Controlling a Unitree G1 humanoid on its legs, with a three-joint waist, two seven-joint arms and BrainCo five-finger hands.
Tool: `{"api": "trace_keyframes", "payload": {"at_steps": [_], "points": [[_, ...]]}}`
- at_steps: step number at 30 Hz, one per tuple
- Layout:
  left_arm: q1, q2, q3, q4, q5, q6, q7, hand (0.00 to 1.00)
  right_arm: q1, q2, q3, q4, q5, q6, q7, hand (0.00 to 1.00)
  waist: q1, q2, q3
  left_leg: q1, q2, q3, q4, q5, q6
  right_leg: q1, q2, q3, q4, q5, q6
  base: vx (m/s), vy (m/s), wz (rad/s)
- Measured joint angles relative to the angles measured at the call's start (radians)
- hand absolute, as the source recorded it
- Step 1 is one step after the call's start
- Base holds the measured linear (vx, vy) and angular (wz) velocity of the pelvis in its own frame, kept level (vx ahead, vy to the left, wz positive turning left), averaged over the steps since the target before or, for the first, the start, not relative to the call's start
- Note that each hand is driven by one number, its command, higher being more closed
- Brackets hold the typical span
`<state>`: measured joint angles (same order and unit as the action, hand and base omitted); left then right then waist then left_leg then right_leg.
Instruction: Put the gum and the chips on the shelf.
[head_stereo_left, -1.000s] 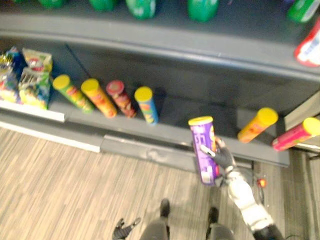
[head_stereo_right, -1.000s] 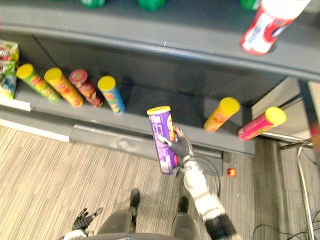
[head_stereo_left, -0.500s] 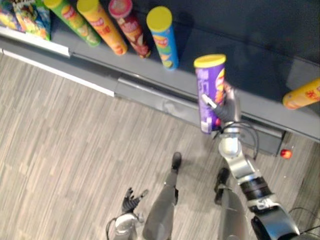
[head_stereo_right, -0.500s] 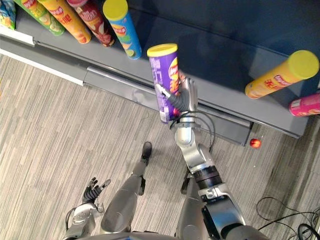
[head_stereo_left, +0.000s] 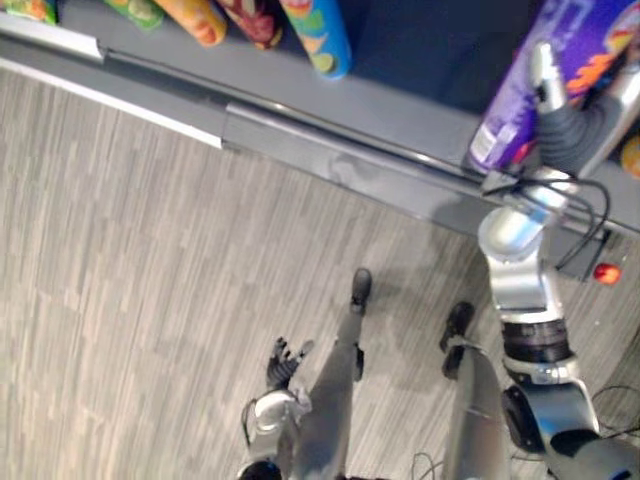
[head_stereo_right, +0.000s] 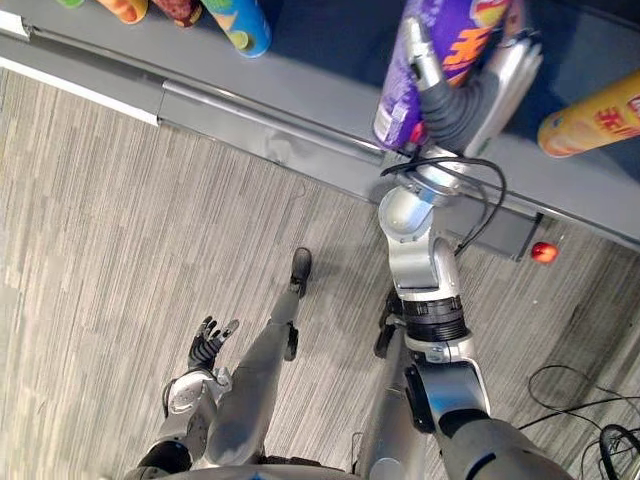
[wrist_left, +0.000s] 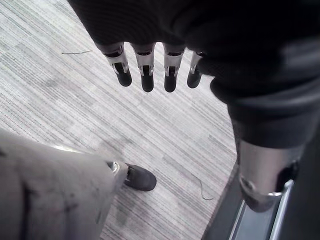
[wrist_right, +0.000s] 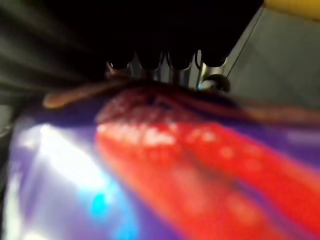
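The striped grey floor runs up to the dark grey shelf. The purple chips can tilts over the shelf's front ledge; whether its lower end touches it is unclear. The right robot hand is clamped round the can, thumb across its front. 1 blue can and 1 orange can stand either side. The left robot hand hangs low over the floor, fingers spread and empty

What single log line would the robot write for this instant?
right hand: curled round purple chips can | can: above shelf front edge, not released | left hand: open, idle, low above floor
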<state>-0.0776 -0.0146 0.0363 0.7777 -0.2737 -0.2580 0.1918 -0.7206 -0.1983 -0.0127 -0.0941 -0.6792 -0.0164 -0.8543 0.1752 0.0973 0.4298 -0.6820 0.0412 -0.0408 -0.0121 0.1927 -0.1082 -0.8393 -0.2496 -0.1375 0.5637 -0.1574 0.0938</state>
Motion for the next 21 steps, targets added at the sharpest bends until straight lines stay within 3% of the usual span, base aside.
{"api": "trace_keyframes", "payload": {"at_steps": [4, 15, 21], "points": [[-0.001, -0.005, 0.000, -0.038, -0.033, -0.006, -0.001, 0.00, -0.037, -0.031, 0.000, -0.013, -0.021, 0.022, -0.013, 1.00, 0.022, 0.002, 0.001, -0.058, 0.000, 0.004, 0.011, 0.008, -0.008, -0.067, 0.000, 0.010, 0.024, -0.002, -0.001, -0.01, -0.029, 0.01], [-0.009, -0.006, 0.000, -0.115, -0.041, -0.024, -0.005, 0.00, -0.149, -0.102, 0.000, -0.009, -0.021, 0.040, -0.054, 1.00, 0.046, 0.012, 0.006, -0.226, -0.004, 0.023, 0.051, 0.009, -0.010, -0.263, -0.015, 0.032, 0.122, -0.013, -0.019, -0.02, -0.049, 0.08], [-0.009, -0.007, -0.003, -0.161, -0.078, -0.033, -0.004, 0.00, -0.204, -0.160, 0.000, -0.003, -0.020, 0.061, -0.057, 1.00, 0.051, 0.017, 0.008, -0.309, -0.012, 0.064, 0.072, 0.013, -0.015, -0.359, -0.034, 0.070, 0.188, -0.038, -0.009, -0.04, -0.061, 0.23]]}}
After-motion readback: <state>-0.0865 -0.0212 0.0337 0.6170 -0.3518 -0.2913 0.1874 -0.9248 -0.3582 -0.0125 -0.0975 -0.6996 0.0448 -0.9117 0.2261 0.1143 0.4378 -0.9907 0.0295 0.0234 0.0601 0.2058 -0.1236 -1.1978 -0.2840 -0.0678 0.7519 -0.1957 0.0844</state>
